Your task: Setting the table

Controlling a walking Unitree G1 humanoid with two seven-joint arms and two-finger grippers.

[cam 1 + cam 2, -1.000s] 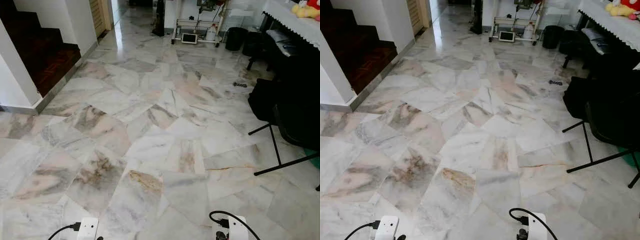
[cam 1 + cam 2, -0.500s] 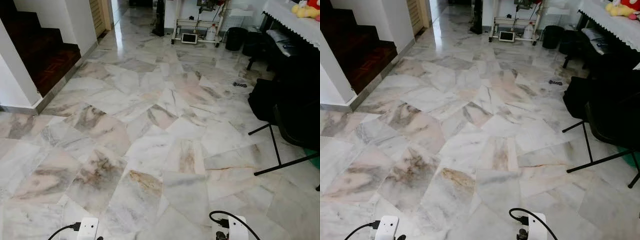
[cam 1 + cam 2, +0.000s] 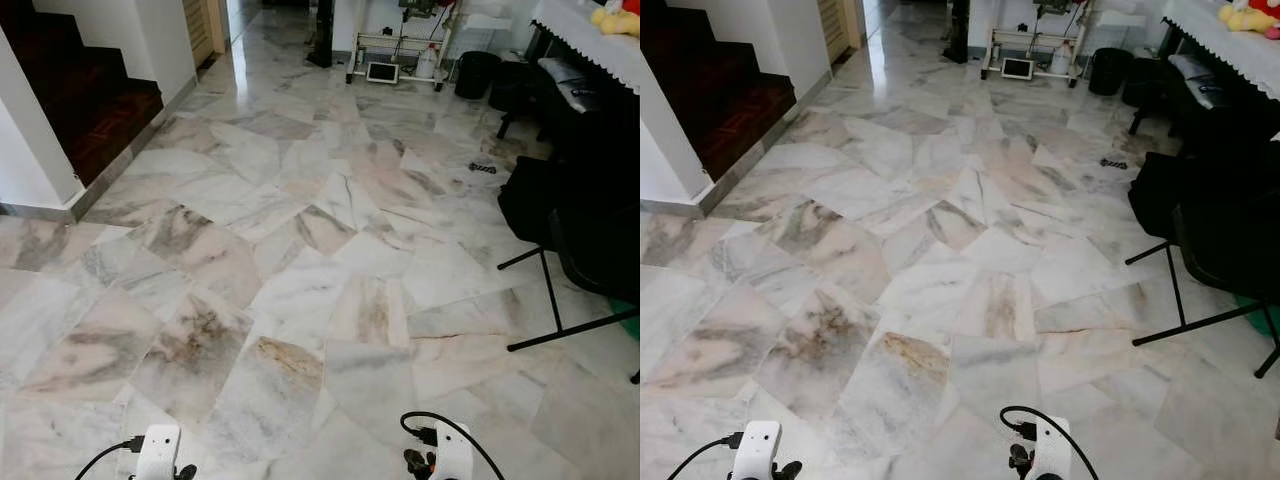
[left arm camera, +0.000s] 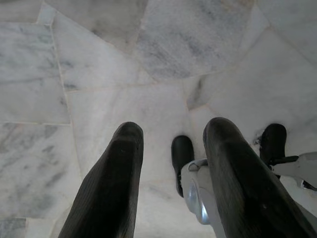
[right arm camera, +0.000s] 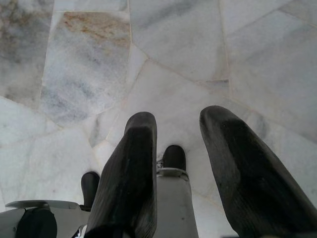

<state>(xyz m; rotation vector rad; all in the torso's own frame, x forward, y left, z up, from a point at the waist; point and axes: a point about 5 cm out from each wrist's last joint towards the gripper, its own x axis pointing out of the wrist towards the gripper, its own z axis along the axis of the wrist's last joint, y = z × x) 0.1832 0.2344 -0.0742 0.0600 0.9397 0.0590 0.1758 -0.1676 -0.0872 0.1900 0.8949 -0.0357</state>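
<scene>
Left eye view: two black chairs

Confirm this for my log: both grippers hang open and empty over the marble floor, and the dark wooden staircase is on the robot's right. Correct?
Not quite. The dark wooden staircase is on the robot's left, as the left eye view shows. The rest holds: the left gripper and right gripper hang open and empty over the marble floor.
</scene>
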